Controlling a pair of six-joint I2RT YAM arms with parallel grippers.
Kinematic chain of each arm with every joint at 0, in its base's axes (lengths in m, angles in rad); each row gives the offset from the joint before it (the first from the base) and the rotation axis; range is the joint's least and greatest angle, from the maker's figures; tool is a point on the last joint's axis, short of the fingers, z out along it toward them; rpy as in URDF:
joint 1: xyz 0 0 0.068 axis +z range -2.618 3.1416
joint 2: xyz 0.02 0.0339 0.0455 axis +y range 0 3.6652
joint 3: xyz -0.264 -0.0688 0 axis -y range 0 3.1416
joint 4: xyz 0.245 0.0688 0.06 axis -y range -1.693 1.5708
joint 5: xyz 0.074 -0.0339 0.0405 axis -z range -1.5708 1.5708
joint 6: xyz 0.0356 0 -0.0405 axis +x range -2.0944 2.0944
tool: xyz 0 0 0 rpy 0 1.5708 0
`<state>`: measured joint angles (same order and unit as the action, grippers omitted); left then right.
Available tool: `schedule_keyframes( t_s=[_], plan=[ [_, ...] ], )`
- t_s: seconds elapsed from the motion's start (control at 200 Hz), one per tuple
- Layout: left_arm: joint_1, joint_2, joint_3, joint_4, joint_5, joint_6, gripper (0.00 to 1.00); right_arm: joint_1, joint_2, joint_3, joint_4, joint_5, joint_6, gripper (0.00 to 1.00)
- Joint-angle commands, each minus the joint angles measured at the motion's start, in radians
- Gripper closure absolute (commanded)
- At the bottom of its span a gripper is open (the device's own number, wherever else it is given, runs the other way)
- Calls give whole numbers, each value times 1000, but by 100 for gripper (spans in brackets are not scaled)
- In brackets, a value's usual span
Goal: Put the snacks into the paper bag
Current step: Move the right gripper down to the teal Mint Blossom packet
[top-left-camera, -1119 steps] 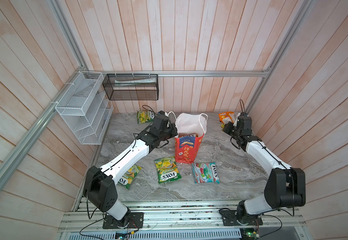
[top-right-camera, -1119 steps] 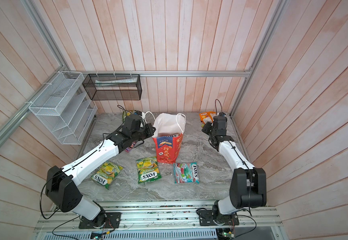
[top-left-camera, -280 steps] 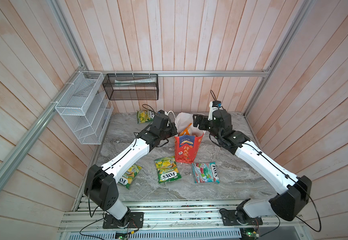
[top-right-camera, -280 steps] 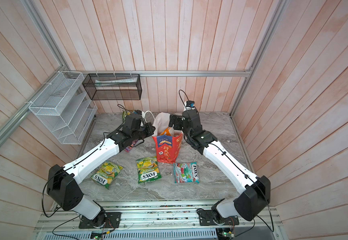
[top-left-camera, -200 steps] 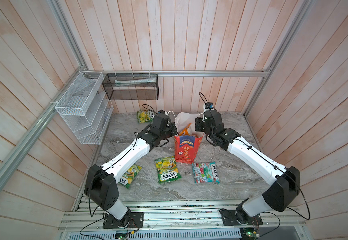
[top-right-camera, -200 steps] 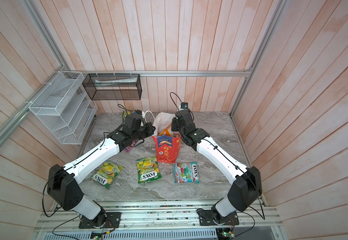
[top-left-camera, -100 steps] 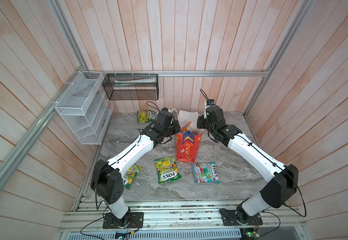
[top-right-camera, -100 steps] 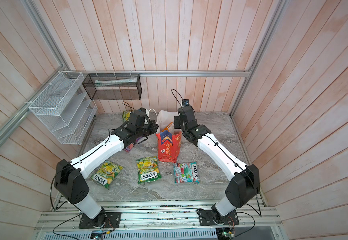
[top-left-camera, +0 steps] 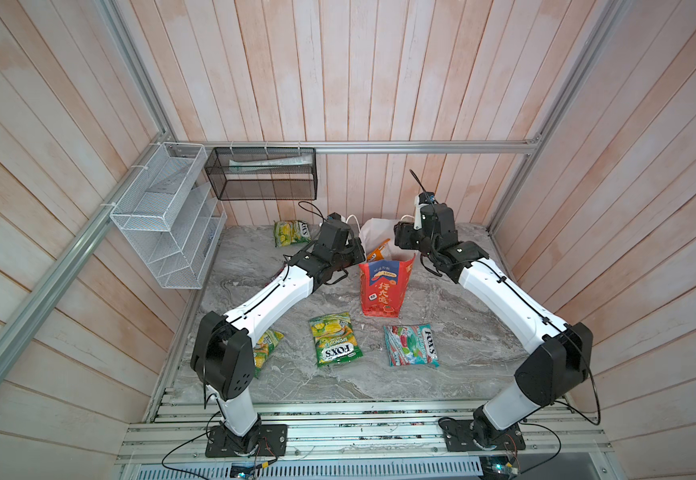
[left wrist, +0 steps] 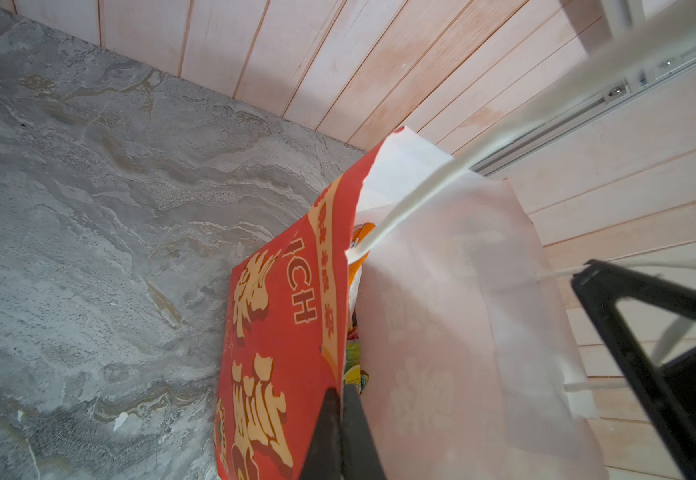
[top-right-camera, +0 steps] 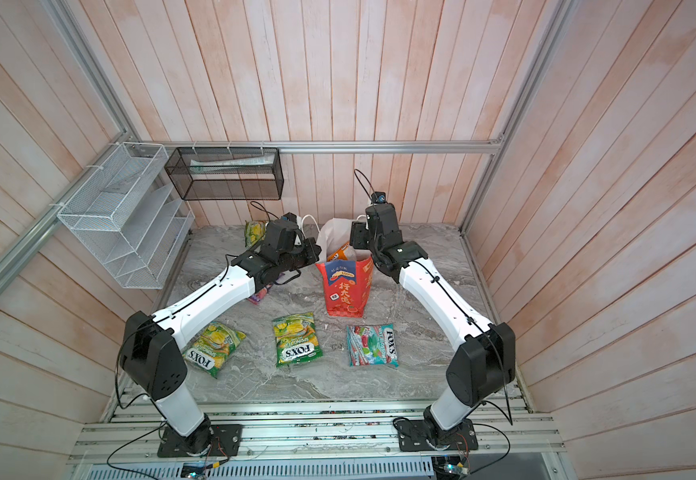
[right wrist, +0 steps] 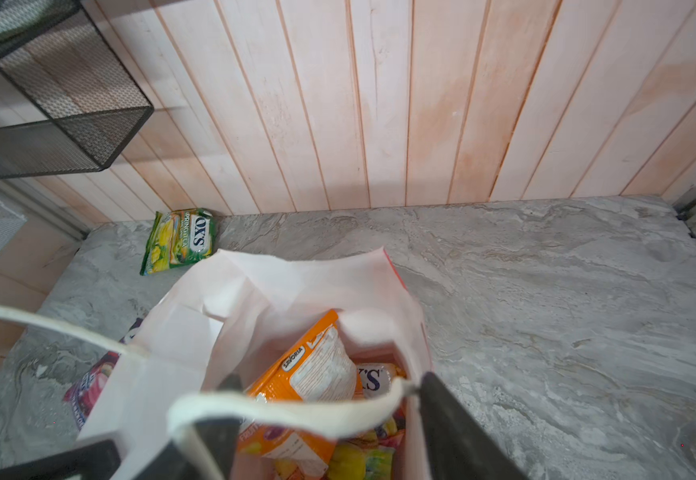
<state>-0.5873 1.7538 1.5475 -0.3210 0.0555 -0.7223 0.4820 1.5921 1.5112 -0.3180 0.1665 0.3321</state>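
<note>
Right now the tall red paper bag with a white inside and gold characters (top-left-camera: 383, 286) (top-right-camera: 344, 286) stands upright near the back middle of the grey marble tabletop (top-left-camera: 442, 299). The left gripper (left wrist: 340, 399) is clamped tight on its rim, red outside on one side of the fingers and white lining on the other. The right gripper (right wrist: 329, 378) hangs over the bag's mouth with its jaws spread wide and grips nothing. Below it an orange-and-white glossy packet (right wrist: 313, 365) (top-left-camera: 379, 249) leans inside the bag on other sweets, and a white cord handle (right wrist: 288, 411) crosses between the fingers.

On the tabletop in front of the bag lie a green-yellow FOX'S packet (top-left-camera: 334, 338) and a teal-red FOX'S packet (top-left-camera: 410, 345). Another green-yellow one (top-right-camera: 213, 348) lies beside the left arm's base, a third (right wrist: 180, 241) against the back wall, and a purple packet (top-right-camera: 261, 295) partly under the left arm.
</note>
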Motion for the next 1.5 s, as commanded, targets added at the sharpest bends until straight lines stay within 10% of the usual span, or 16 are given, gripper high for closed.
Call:
schedule_keyframes(
  t_s=[0.0, 0.575, 0.91, 1.495],
  plan=[
    [-2, -16, -27, -4, 5, 7, 100, -1, -140, -83, -12, -65, 52, 13],
    [2, -54, -21, -30, 19, 23, 100, -8, -796, -842, 70, -22, 275, 3],
    [2, -39, -16, -32, 21, 24, 100, -32, -728, -1101, 176, -59, 417, 3],
    [1, -53, -24, -29, 24, 24, 100, 9, -375, -1081, 297, -180, 403, 25]
  ],
)
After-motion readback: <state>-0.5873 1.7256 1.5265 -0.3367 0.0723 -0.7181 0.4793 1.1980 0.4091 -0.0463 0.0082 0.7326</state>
